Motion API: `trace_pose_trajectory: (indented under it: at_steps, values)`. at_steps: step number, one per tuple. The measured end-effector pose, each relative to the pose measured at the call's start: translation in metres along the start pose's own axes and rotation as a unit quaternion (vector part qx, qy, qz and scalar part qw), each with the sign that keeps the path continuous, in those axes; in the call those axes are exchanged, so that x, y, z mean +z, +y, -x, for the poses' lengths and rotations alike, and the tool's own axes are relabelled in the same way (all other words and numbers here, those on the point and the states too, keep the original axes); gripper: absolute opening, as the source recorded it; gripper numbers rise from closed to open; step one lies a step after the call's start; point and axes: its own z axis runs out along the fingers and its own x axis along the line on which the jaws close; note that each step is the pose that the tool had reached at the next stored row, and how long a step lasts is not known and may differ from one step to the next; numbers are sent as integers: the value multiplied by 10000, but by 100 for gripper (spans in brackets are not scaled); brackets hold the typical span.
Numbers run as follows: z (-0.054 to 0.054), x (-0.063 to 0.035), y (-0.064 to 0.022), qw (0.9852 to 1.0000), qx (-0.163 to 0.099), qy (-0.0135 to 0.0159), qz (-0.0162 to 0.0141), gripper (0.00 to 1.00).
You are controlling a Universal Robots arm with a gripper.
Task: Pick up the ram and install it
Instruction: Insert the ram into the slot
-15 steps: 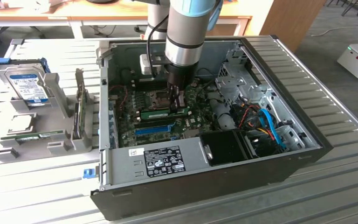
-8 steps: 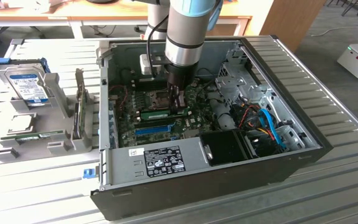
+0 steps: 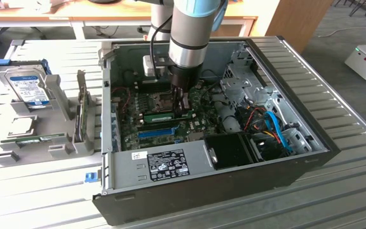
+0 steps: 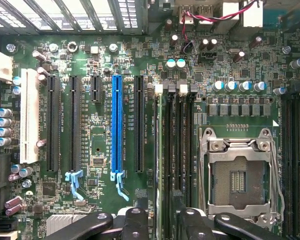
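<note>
The ram (image 3: 160,116) is a green stick with a white label, standing on edge in a memory slot of the motherboard inside the open computer case (image 3: 310,157). In the wrist view the ram (image 4: 159,150) shows edge-on as a thin strip in the slot nearest the black expansion slots. My gripper (image 3: 184,109) hangs low over one end of the stick. The black fingers (image 4: 135,222) stand apart on either side of the stick, so my gripper (image 4: 162,224) is open and holds nothing. Whether the stick is clipped fully home I cannot tell.
The blue slot strip (image 4: 117,130) and the bare CPU socket (image 4: 237,172) flank the memory slots. Blue and orange cables (image 3: 273,128) and a black fan (image 3: 234,150) fill the case's exterior-view right. A grey stand (image 3: 55,114) holds a hard drive (image 3: 32,88) and another green stick (image 3: 40,139).
</note>
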Motion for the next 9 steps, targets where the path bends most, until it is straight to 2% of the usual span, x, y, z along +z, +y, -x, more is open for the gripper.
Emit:
trace_pose_trajectory:
  at_steps: [3,9]
  values:
    - [0,-19,0,10000,0,0,0,31]
    - [0,-119,4,10000,0,0,0,31]
